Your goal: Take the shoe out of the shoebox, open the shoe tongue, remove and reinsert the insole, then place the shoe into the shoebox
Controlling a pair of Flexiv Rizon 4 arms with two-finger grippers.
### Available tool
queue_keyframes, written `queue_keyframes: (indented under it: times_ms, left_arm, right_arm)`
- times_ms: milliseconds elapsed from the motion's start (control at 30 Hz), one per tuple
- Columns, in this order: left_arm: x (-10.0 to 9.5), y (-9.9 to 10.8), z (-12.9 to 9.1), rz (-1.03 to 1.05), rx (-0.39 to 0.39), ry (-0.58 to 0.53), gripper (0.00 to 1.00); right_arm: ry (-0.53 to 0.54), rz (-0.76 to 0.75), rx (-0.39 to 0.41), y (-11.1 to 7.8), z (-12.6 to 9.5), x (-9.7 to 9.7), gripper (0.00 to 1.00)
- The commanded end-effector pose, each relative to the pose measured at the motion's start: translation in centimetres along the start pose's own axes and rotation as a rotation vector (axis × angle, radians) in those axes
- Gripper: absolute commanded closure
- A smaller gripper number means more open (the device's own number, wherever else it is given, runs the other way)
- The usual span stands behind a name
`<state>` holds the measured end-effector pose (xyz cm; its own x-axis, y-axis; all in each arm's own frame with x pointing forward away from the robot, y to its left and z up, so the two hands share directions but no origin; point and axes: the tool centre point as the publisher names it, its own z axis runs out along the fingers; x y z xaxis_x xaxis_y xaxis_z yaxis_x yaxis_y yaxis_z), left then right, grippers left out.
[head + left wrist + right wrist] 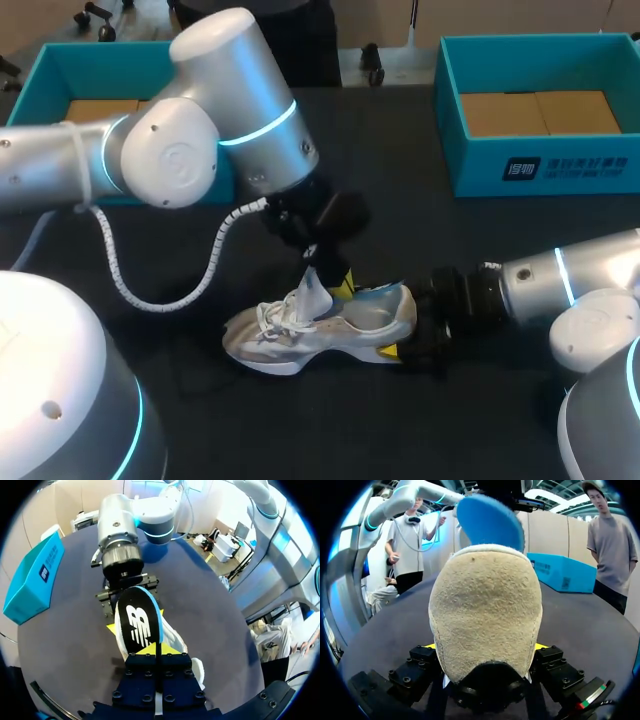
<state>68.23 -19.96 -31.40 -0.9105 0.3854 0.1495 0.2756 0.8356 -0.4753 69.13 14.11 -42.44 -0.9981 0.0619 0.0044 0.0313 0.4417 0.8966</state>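
Sneaker [330,330], grey and white, resting on the black table [430,240] outside both boxes, toe toward the left arm's side. At the sneaker's heel the right gripper [405,325] holds fast, one yellow-tipped finger pressed on each flank. Above the sneaker's opening, just behind the upright tongue [313,290], stands the left gripper [338,283]. Its fingers are drawn almost together and pinch the insole [137,622], whose heel end stands up out of the sneaker.

Writing and marks: the insole's black upper face carries a large white logo [138,626]. The teal shoebox [540,175], beyond the sneaker on the right arm's side, bears dark print [567,168] on the wall facing the sneaker. It is too small to make out. A second teal box [45,75] stands beyond the sneaker on the left arm's side; no marking shows on it.

View differences: the head view alone shows both boxes, the laces [278,320] and the tongue. The left wrist view alone shows the logo face of the insole, with the right gripper beyond it at the heel. The right wrist view alone shows the insole's blue underside rising above the beige suede heel, and both of its own yellow tips against that heel.
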Motion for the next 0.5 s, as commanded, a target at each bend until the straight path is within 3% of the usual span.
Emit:
queue_keyframes:
  times_ms: [33, 500]
  left_arm:
    - [-0.4, -0.8, 0.1, 0.008, -0.003, 0.007, 1.00]
    - [-0.7, -3.1, 1.1, 0.049, 0.013, 0.023, 1.00]
  right_arm:
    - [-0.002, 0.000, 0.003, -0.2, 0.3, -0.1, 1.00]
    - [-0.002, 0.000, 0.003, -0.2, 0.3, -0.1, 1.00]
